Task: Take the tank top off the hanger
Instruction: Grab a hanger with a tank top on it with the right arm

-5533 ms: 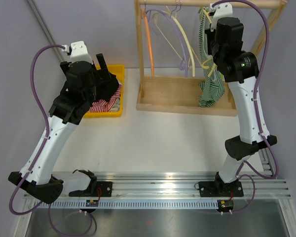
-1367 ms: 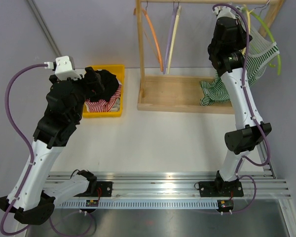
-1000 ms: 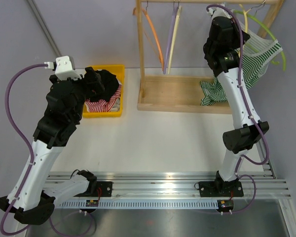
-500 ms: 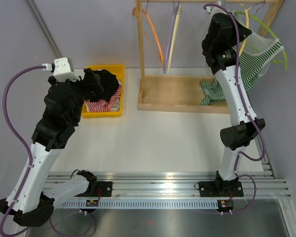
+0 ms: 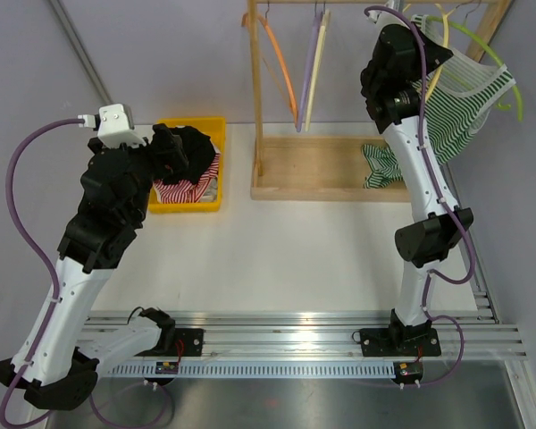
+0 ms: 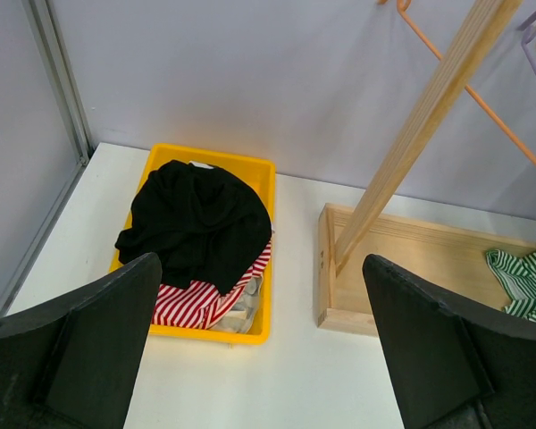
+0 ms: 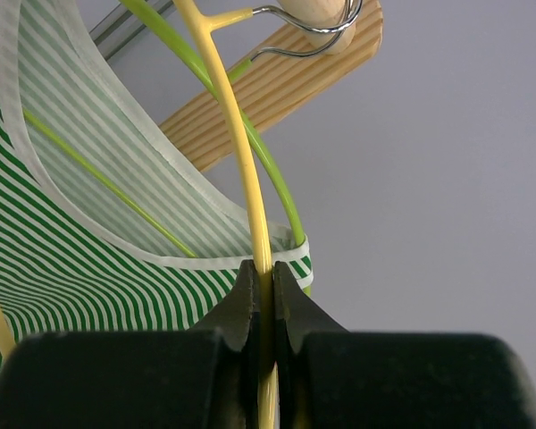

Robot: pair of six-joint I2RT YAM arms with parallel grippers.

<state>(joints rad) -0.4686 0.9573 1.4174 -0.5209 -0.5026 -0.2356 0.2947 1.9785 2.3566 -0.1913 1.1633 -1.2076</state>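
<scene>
Right arm (image 5: pixel 422 170) high, right gripper (image 7: pixel 264 286) tight on the yellow hanger (image 7: pixel 235 134); left gripper (image 6: pixel 261 268) wide above the bin (image 6: pixel 241 163).

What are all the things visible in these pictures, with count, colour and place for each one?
tank top: one, green-and-white striped, on the green hanger
green hanger: one, green, right end of the rack's rail
yellow hanger: one, yellow, beside the green hanger
orange hanger: one, orange, left on the rail
purple hanger: one, purple, mid rail
cream hanger: one, pale yellow, next to the purple hanger
rack: one, wooden, far side of the table
bin: one, yellow, left of the rack
black garment: one, in the bin
red-and-white garment: one, under the black garment
table: one, white
left gripper: open, above the bin
right gripper: shut on the yellow hanger
</scene>
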